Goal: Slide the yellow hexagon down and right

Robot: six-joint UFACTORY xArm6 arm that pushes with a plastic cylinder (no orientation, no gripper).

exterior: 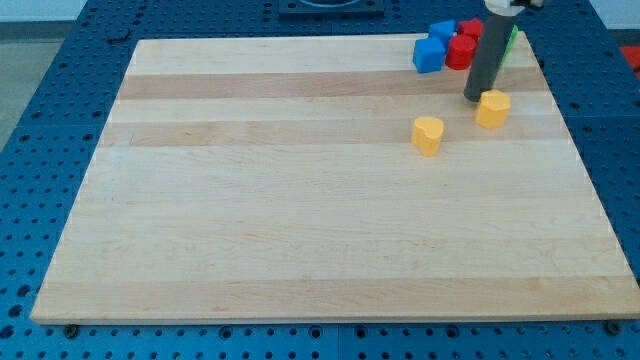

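The yellow hexagon (493, 108) lies on the wooden board (300, 200) near the view's upper right. My tip (477, 97) rests on the board just at the hexagon's upper left, touching or nearly touching it. A second yellow block, heart-shaped (428, 134), lies to the lower left of the hexagon, apart from it.
A cluster of blocks sits at the board's top right edge: a blue block (428, 55), another blue block (443, 32) behind it, two red blocks (462, 50), and a green block (511, 40) partly hidden behind the rod. Blue pegboard (60, 60) surrounds the board.
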